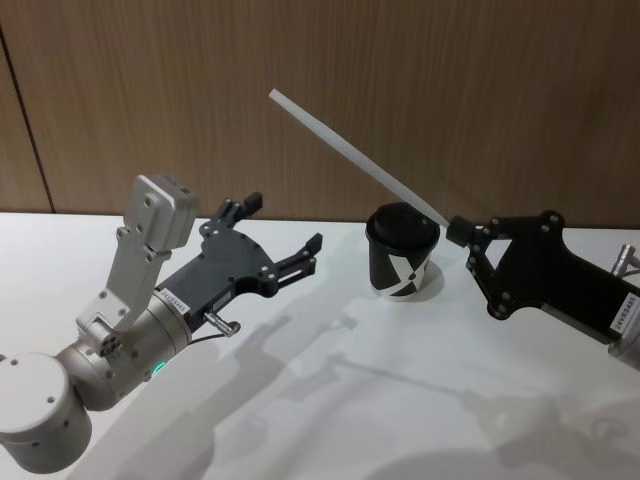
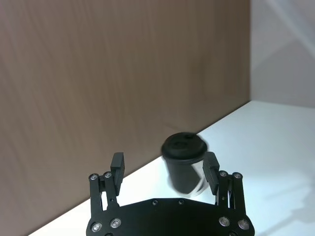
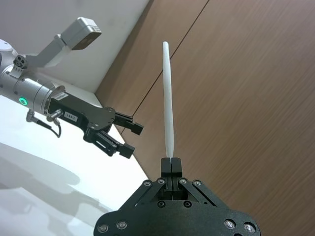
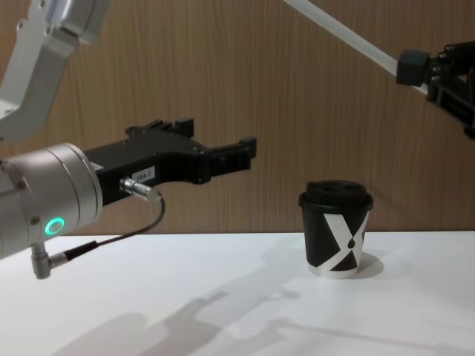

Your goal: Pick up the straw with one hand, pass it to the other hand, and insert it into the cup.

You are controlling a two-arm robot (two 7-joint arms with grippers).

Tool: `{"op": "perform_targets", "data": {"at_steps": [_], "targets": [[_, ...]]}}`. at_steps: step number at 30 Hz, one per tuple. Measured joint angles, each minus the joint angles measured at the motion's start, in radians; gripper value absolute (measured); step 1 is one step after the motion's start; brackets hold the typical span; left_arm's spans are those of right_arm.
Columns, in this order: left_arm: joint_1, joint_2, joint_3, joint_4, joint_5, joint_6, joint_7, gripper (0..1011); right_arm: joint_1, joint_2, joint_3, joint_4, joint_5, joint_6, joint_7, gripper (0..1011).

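In the head view, the right gripper (image 1: 455, 228) pinches the thin, stiff white straw (image 1: 350, 150) by its lower end. The free length slants up, probably as an offer to the left gripper (image 1: 285, 223), whose jaws are spread. The left wrist view frames the lidded paper cup (image 2: 184, 164) beyond those jaws. In the right wrist view the jaws are pressed on the straw. The chest view puts the straw high above the cup, which stands on the smooth white worktop (image 4: 185, 289).

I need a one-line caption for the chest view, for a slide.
The right gripper holds the tilted straw higher than the lidded cup; the open left gripper hangs left of it.
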Motion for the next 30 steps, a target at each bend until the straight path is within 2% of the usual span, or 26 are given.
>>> {"op": "perform_targets", "data": {"at_steps": [7,10,17,23,30], "targets": [[-0.007,0.000,-0.009,0.007,-0.070,-0.024,-0.093,1000,0.001,0.000,-0.001,0.000,0.001,0.000,0.001,6],[-0.013,-0.001,-0.013,0.013,-0.118,-0.037,-0.154,1000,0.001,0.000,-0.001,0.000,0.001,0.000,0.001,6],[-0.027,-0.005,-0.014,0.026,-0.198,-0.052,-0.253,1000,0.001,0.000,-0.001,0.000,0.002,0.000,0.001,6],[-0.046,-0.019,-0.015,0.046,-0.291,-0.066,-0.357,1000,0.001,0.000,-0.001,0.000,0.002,0.000,0.001,6],[-0.059,-0.042,-0.017,0.068,-0.370,-0.081,-0.429,1000,0.001,0.000,-0.001,0.000,0.002,0.000,0.001,6]]}}
